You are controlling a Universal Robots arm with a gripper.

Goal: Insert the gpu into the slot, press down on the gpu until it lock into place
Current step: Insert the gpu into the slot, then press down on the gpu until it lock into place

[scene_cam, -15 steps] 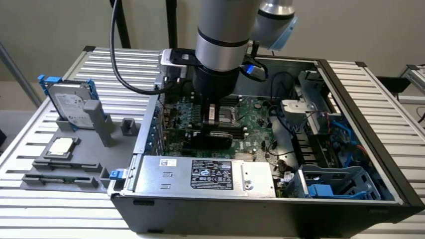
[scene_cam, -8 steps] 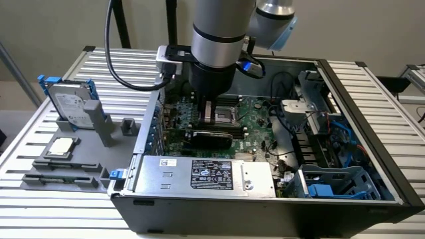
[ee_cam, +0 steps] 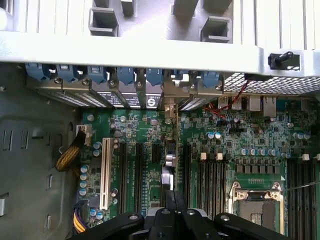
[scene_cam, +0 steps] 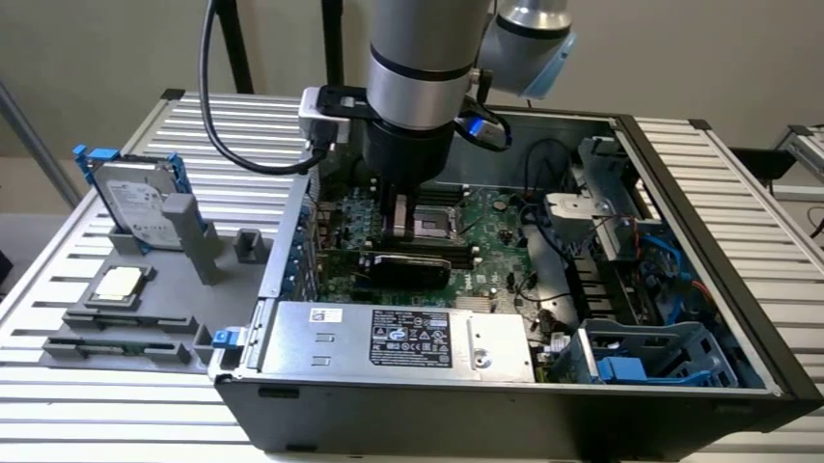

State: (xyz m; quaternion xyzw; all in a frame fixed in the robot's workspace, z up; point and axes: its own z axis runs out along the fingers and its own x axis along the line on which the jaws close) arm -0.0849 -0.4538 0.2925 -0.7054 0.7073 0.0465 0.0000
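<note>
gripper [ee_cam: 173, 196] closed above gpu [scene_cam: 405, 264] top edge | gpu standing upright on motherboard [scene_cam: 500, 220], at 6 o'clock of CPU socket [scene_cam: 424, 231] in exterior view | judging: light, stiff, fragile card; to press on shroud edge mid-length, avoiding circuitry

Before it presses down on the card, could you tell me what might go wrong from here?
1. The gpu stands edge-on under the gripper, and whether its lower edge is lined up cannot be seen; pressing could tilt or jam it.
2. Its bracket sits tight against the rear-panel openings and might snag.
3. Black slots flank it closely; a tilted card could strike them.
</note>
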